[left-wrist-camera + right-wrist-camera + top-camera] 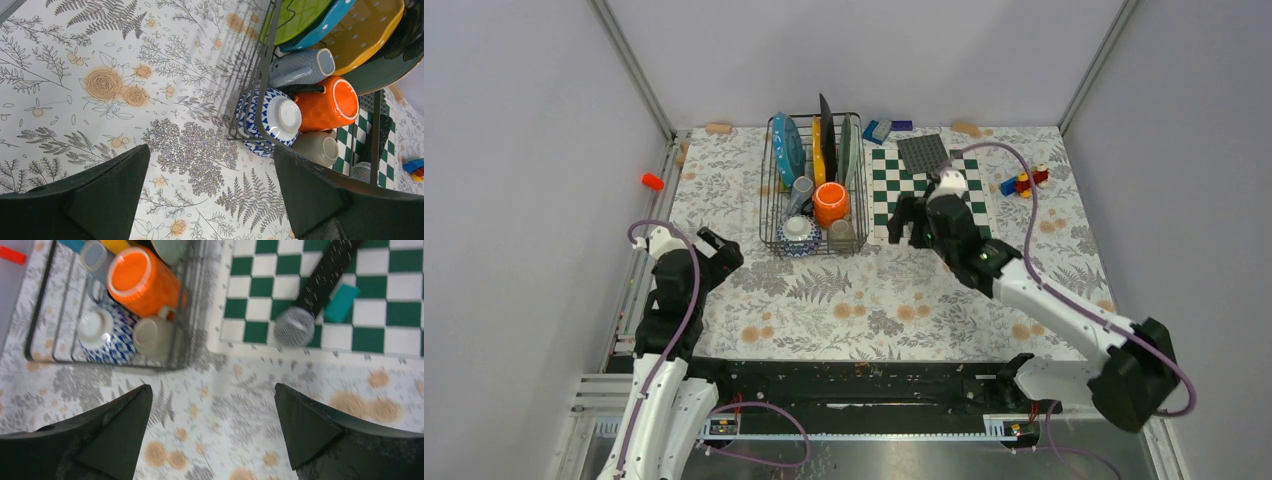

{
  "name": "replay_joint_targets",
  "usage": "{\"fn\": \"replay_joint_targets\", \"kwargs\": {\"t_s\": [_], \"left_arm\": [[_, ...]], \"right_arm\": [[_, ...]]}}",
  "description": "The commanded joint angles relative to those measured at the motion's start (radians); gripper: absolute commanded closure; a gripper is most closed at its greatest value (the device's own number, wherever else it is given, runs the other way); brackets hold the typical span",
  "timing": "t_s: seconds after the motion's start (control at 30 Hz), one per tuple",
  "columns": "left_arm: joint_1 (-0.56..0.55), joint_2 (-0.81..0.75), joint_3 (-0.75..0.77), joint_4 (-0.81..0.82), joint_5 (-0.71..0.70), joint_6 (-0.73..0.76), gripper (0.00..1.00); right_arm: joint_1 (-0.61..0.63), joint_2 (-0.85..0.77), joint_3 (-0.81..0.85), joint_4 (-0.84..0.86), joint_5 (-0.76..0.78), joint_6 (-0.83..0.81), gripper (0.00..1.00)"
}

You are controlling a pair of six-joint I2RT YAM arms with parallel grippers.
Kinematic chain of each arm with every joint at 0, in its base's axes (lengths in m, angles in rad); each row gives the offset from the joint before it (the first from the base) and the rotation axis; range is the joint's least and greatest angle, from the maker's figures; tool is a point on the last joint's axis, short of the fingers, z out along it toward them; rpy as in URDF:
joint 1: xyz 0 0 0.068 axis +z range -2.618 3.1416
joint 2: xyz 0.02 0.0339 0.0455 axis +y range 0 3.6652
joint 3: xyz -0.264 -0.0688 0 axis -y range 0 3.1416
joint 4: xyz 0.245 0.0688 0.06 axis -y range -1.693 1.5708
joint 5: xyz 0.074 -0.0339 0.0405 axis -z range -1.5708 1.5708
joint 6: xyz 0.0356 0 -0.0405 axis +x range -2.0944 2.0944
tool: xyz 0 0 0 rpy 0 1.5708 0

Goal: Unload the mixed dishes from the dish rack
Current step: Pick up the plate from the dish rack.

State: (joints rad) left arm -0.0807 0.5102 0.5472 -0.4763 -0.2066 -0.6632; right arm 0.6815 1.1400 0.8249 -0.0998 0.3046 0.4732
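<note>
The dish rack (766, 205) stands at the back middle of the table. Upright in it are a blue dotted plate (786, 148), a yellow plate (818, 162), a dark plate (827, 128) and a pale green one (849, 150). In front of them lie an orange mug (831, 203), two grey cups (802, 190) (841, 235) and a patterned bowl (797, 234). My left gripper (720, 250) (211, 150) is open and empty, left of the rack over the tablecloth. My right gripper (904, 225) (212, 387), open and empty, hovers right of the rack (192, 315).
A green-and-white checkerboard mat (894, 195) lies right of the rack with a grey studded plate (922, 152) on its far corner. A dark stick with a silvery round head (295, 327) and a teal brick (340, 302) rest on it. Toy bricks (1024, 182) sit further right.
</note>
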Motion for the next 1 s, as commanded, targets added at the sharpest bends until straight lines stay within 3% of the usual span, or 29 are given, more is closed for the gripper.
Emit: {"fn": "replay_joint_targets", "kwargs": {"t_s": [0.0, 0.3, 0.73, 0.97], "left_arm": [[-0.002, -0.007, -0.002, 0.047, -0.012, 0.002, 0.01], [-0.002, 0.021, 0.001, 0.058, -0.005, -0.012, 0.01], [-0.002, 0.063, -0.004, 0.086, 0.026, -0.013, 0.01], [-0.002, 0.056, -0.010, 0.091, 0.031, -0.013, 0.01]], "right_arm": [[0.007, 0.186, 0.225, 0.024, -0.007, -0.046, 0.00], [0.015, 0.617, 0.731, -0.054, 0.164, -0.081, 0.02], [0.013, 1.004, 1.120, 0.071, 0.290, -0.146, 0.12], [0.012, 1.117, 1.241, 0.085, 0.340, -0.168, 0.27]]}}
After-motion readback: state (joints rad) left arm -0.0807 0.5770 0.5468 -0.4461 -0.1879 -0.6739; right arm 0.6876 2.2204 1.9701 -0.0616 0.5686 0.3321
